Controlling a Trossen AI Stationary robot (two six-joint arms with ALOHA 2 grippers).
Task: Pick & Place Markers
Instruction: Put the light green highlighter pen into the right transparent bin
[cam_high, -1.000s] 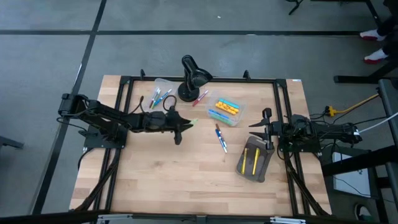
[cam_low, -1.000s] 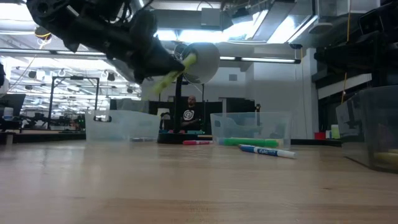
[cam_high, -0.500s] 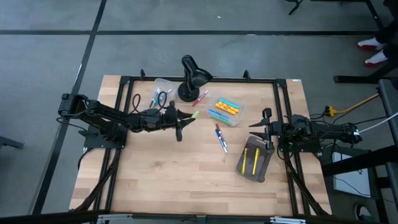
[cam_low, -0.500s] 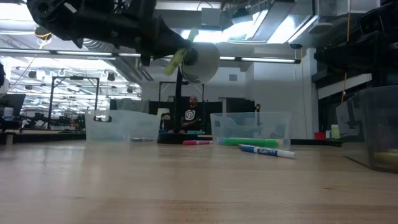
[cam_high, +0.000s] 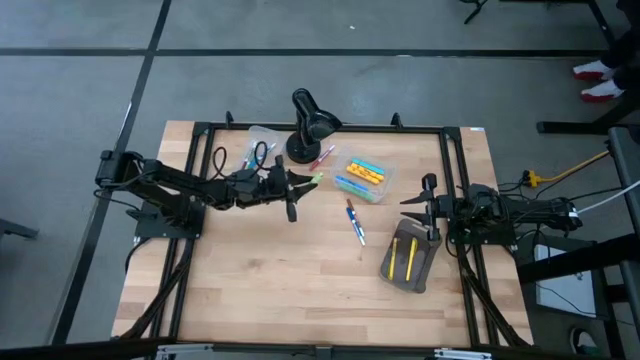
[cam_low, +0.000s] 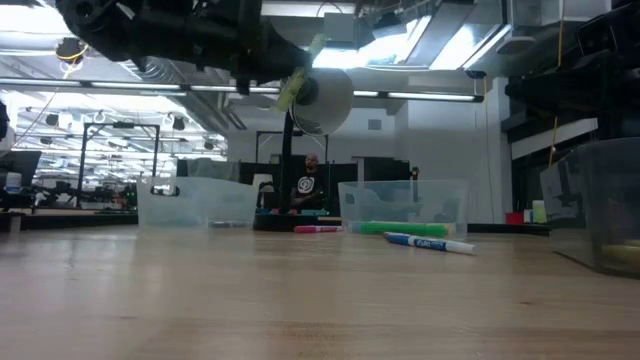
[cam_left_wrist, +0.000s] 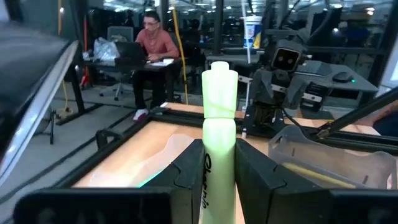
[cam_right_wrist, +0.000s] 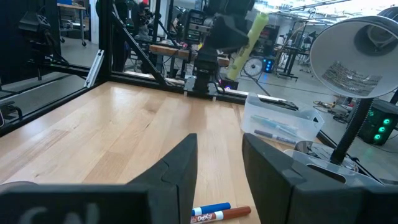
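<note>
while the left arm reaches across the back half of the desk (cam_high: 300, 290), its left gripper (cam_high: 300, 184) hangs above the wood with its jaws clamped on a light green marker (cam_high: 313, 181), whose cap end sticks out past the fingertips toward the right. behind the left arm, a clear tray (cam_high: 258, 150) at the back of the desk holds a few markers in green, blue and red. just right of that tray stands a black desk lamp (cam_high: 308, 122), and a pink marker (cam_high: 323, 156) lies on the wood at its base. further right, a second clear tray (cam_high: 362, 175) holds a row of yellow and blue markers. in front of it, on bare wood, a red-brown marker (cam_high: 350, 208) and a blue-and-white marker (cam_high: 358, 230) lie side by side. to the right of those, a grey see-through tray stands with yellow markers in it. at the right edge of the desk the right gripper (cam_high: 424, 210) waits just behind the grey tray, its jaws apart and holding nothing.
</note>
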